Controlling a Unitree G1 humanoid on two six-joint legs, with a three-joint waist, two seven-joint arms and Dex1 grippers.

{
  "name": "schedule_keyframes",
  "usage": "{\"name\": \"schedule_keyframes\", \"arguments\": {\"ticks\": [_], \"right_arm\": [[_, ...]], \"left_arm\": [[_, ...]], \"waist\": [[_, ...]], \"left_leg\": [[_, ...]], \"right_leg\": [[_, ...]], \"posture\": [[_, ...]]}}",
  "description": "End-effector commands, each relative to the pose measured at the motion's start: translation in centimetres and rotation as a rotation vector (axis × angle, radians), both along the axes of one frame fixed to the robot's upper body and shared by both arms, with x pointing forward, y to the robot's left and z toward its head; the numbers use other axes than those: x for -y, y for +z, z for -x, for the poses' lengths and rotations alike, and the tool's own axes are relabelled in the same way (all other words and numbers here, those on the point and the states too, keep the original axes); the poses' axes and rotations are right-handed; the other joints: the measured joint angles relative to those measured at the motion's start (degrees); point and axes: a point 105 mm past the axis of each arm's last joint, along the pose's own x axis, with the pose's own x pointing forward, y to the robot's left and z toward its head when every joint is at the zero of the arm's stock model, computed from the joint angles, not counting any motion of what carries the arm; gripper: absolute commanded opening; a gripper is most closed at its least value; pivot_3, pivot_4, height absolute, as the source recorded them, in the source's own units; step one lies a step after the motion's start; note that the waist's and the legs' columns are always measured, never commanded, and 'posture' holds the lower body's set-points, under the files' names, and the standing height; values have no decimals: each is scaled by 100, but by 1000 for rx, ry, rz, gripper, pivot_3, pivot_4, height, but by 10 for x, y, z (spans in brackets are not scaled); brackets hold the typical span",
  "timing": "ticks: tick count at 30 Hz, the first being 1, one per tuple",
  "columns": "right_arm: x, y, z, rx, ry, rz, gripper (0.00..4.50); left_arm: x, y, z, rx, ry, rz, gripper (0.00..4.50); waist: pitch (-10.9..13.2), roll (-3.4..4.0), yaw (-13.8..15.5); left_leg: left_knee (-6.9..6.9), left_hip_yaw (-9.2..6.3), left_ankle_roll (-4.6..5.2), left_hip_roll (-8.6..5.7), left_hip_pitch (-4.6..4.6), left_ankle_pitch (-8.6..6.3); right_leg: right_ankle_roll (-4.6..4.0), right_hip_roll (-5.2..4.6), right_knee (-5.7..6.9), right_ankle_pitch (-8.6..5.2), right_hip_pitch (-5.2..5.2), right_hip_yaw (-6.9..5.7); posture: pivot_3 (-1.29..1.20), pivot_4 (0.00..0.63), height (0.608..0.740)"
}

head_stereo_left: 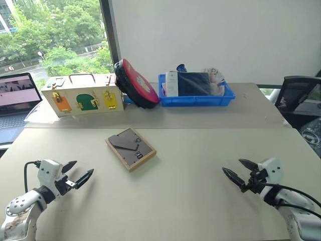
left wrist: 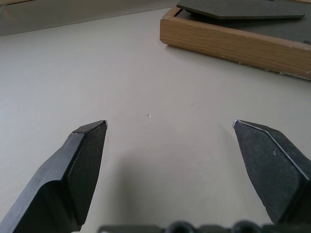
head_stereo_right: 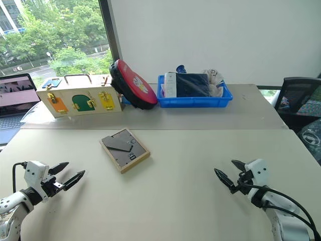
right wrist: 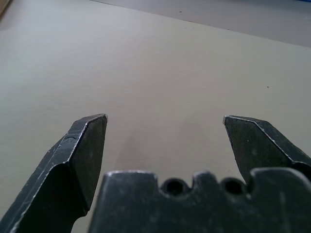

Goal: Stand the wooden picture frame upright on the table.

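The wooden picture frame (head_stereo_left: 131,148) lies flat on the counter (head_stereo_left: 190,201), face down, so its dark grey back panel and the folded-in stand point upward. It sits turned at an angle to the counter's near edge, roughly midway between the 2 arms and somewhat farther out than both.

The left pincer (head_stereo_left: 79,172) hovers low over the counter at the near left, its 2 black fingers spread wide apart with nothing between them. In the left wrist view the frame's light-wood side (left wrist: 233,46) shows ahead of the fingertips (left wrist: 92,133), apart from them, with bare counter in between.

The right pincer (head_stereo_left: 238,170) hovers over the near right part of the counter, fingers likewise spread wide and gripping nothing. It points inward toward the middle, well apart from the frame.

Along the far side of the counter stand a wooden box with coloured latched doors (head_stereo_left: 83,95) in orange, green and yellow, a round red and black object (head_stereo_left: 135,83) leaning against the box's right end, and a blue tray (head_stereo_left: 195,98) holding a dark flat item and a white one. A laptop (head_stereo_left: 17,98) with its screen lit sits at the far left, and a black chair (head_stereo_left: 296,98) stands past the counter's right edge
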Motion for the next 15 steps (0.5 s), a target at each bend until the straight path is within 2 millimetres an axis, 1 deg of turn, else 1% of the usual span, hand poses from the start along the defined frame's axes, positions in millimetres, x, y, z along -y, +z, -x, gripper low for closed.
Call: {"name": "schedule_keyframes", "arguments": {"ticks": [1, 3, 4, 9, 11, 12, 13, 15], "right_arm": [[-5, 30, -11, 71, 26, -73, 4434], [-23, 59, -27, 88, 159, -78, 4434], [-30, 69, -32, 89, 221, -61, 4434], [-61, 88, -51, 87, 430, 66, 4434], [-73, 93, -56, 88, 494, 88, 4434], [-84, 95, -62, 84, 539, 102, 4434], [-91, 95, -65, 81, 569, 113, 3927], [-107, 92, -82, 86, 594, 155, 3404]], "left_arm": [[-2, 23, -5, 49, -18, 22, 4500], [2, 38, -7, 63, -63, 24, 4500], [3, 45, -7, 72, -85, 17, 4500], [8, 70, -5, 99, -138, 69, 4500], [9, 74, -3, 96, -149, 75, 4500], [10, 75, -1, 90, -155, 93, 4500], [11, 75, 0, 86, -160, 107, 4500], [10, 72, -2, 83, -134, 114, 3956]], "waist": [[0, -1, 1], [16, -4, -54], [26, -1, -73], [16, -24, -18], [17, -25, -2], [18, -26, 4], [20, -26, -11], [21, -27, -35]], "left_leg": [[0, 0, 0, 0, 0, 0], [2, 0, -1, 0, 0, 1], [6, 2, -7, 0, -1, 6], [-16, 2, -7, 1, 9, 18], [-32, 1, -7, 1, 6, 18], [-35, 1, -7, 0, 2, 17], [-37, 1, -7, 0, -7, 17], [-39, 0, -7, 1, -15, 17]], "right_leg": [[0, 0, 0, 0, 0, 0], [-1, 0, 2, 1, -1, 1], [0, 1, 11, 3, -9, 7], [2, 2, 16, -3, -8, 5], [-7, 1, 7, -2, -12, 0], [-7, -1, 6, -2, -17, 0], [-7, -1, 5, -1, -25, -1], [-9, -1, 6, 0, -33, -3]], "posture": [[0, 150, 735], [0, 150, 735], [0, 150, 735], [0, 150, 735], [0, 150, 735], [0, 150, 735], [0, 150, 735], [0, 150, 735]]}}
